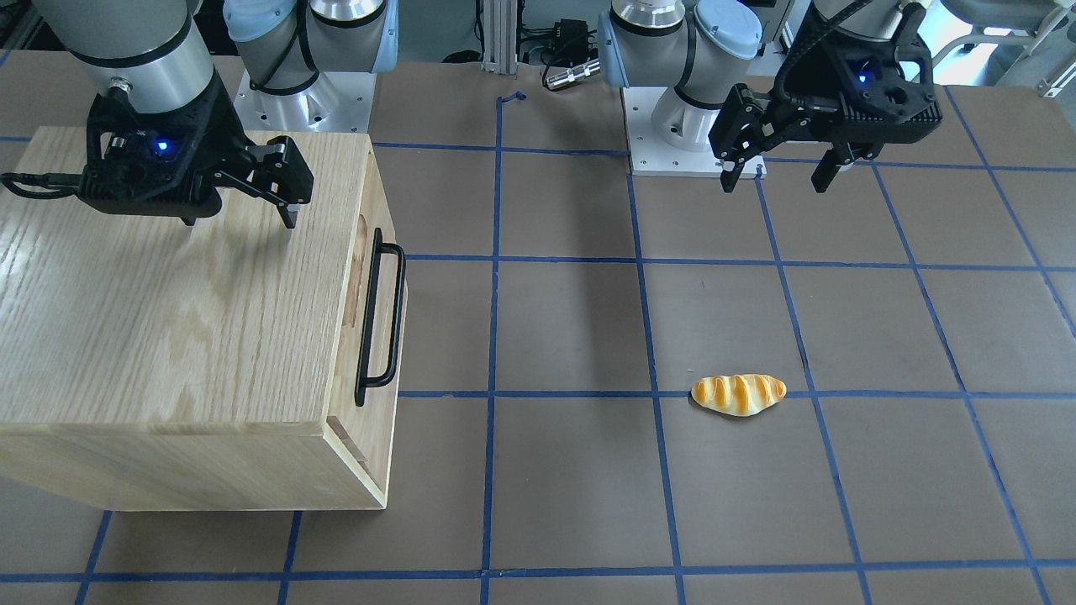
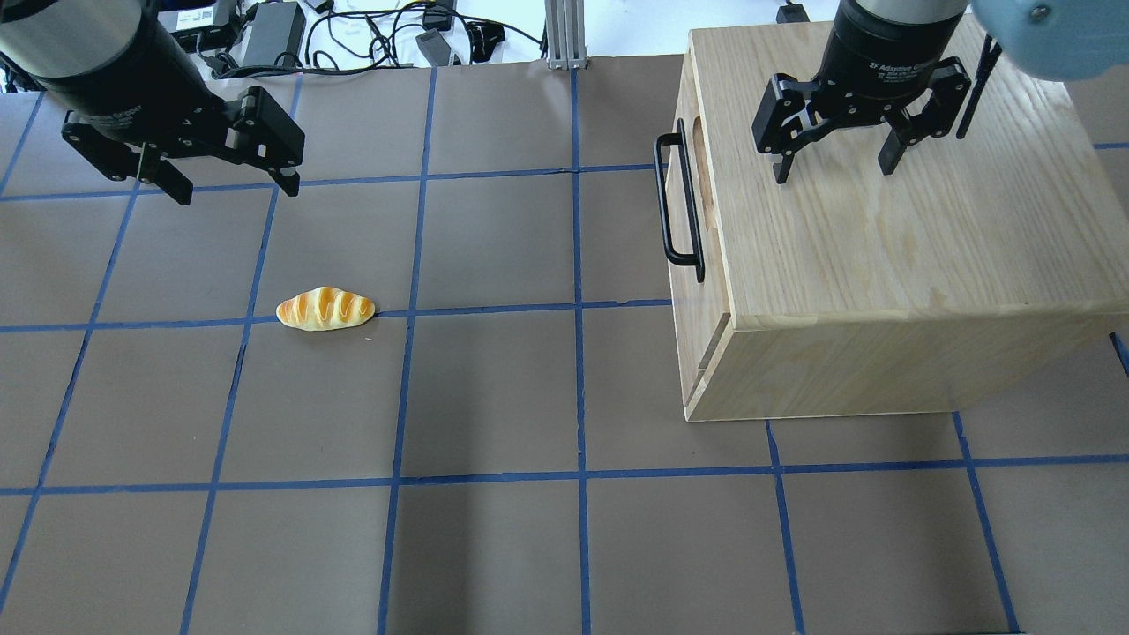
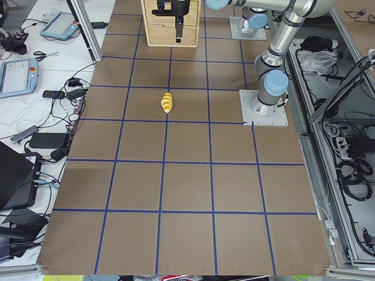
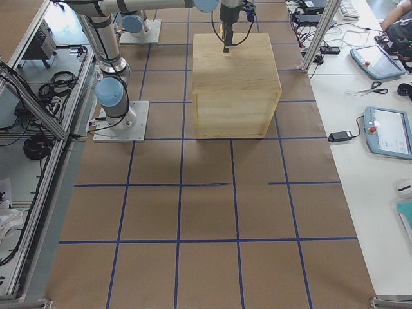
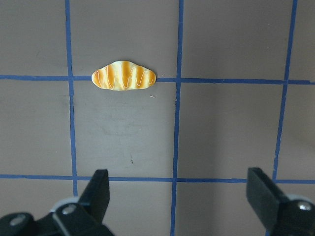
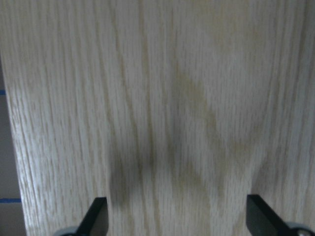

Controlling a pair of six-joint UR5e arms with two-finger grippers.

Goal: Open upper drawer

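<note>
While upper drawer (image 1: 357, 311) sits flush, right claw (image 2: 833, 172) wide above cabinet (image 2: 882, 247)

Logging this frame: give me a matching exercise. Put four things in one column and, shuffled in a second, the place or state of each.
Things:
1. upper drawer
2. bread roll
3. left gripper
4. right gripper

Places or states:
A. open, hanging over the cabinet top
B. lying on a blue tape line
C. closed, its black handle ungrasped
D. open and empty, over the table

Pairs: 1-C, 2-B, 3-D, 4-A
</note>
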